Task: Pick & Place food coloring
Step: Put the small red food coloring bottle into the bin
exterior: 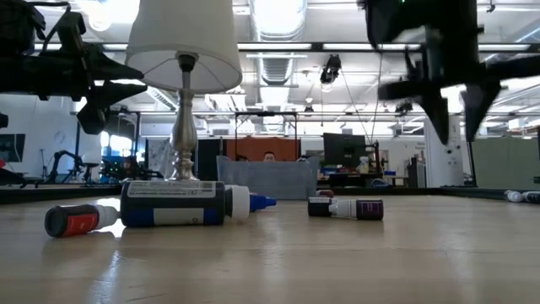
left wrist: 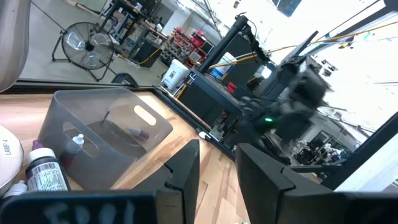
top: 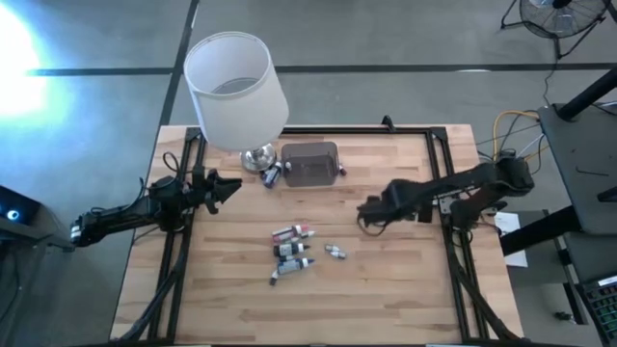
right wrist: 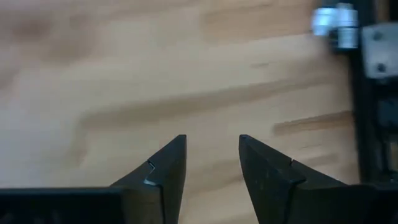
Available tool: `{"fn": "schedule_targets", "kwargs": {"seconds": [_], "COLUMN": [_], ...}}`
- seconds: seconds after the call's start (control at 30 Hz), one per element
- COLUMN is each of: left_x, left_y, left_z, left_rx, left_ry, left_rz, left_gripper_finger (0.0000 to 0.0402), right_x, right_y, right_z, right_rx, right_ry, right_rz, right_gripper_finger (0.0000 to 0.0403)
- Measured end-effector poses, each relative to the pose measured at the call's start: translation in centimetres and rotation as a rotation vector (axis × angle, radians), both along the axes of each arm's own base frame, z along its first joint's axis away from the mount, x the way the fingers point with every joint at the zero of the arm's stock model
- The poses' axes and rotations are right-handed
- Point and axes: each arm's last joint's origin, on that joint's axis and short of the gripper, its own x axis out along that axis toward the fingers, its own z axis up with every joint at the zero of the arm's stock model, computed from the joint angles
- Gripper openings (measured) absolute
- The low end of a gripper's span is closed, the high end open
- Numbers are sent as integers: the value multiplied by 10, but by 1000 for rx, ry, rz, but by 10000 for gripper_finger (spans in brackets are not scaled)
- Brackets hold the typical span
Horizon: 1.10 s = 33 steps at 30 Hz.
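The tiny finger-sized food coloring bottles [top: 292, 249] lay scattered on their sides near the middle of the wooden tabletop [top: 405, 299], a few more by the translucent grey plastic box [top: 310, 164] toward the far edge. The right gripper [top: 369, 214] hovered toward the right edge, its fingers [right wrist: 163, 168] narrowly parted and empty over bare wood. The nearest pair of bottles [top: 334, 252] lay just inward of it, their long axes probably running across the table. The left gripper [top: 228, 188], also narrowly open and empty, waited near the left edge.

Bottles [top: 292, 249] mid-table, before box [top: 310, 164] beside lamp [top: 234, 89].
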Motion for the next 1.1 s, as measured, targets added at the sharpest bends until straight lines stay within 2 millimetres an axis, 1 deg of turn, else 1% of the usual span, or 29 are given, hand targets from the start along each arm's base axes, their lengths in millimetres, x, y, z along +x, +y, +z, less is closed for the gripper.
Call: {"fn": "schedule_targets", "kwargs": {"seconds": [0.07,0.17,0.23,0.33,0.47,0.57,0.63,0.87,1.0,1.1], "left_x": [0,0,0,0,0,0,0,0,0,0], "left_y": [0,0,0,0,0,0,0,0,0,0], "left_z": [0,0,0,0,0,0,0,0,0,0], "left_rx": [0,0,0,0,0,0,0,0,0,0], "left_ry": [0,0,0,0,0,0,0,0,0,0], "left_rz": [0,0,0,0,0,0,0,0,0,0], "left_gripper_finger": [85,85,85,85,85,85,85,85,85,85], "right_x": [-13,-30,-37,-45,-47,-47,-48,-63,-68,-71], "right_y": [-10,-24,-31,-41,-50,-56,-61,-79,-86,-92], "right_z": [-10,-19,-25,-29,-31,-34,-36,-36,-36,-40], "right_rx": [21,59,61,50,-5,-46,-52,-79,-79,-79], "right_ry": [25,56,75,89,79,81,112,308,359,387], "right_rz": [-118,-259,-304,-395,-568,-675,-707,-836,-887,-925], "right_gripper_finger": [136,132,130,125,124,131,137,163,176,185]}}
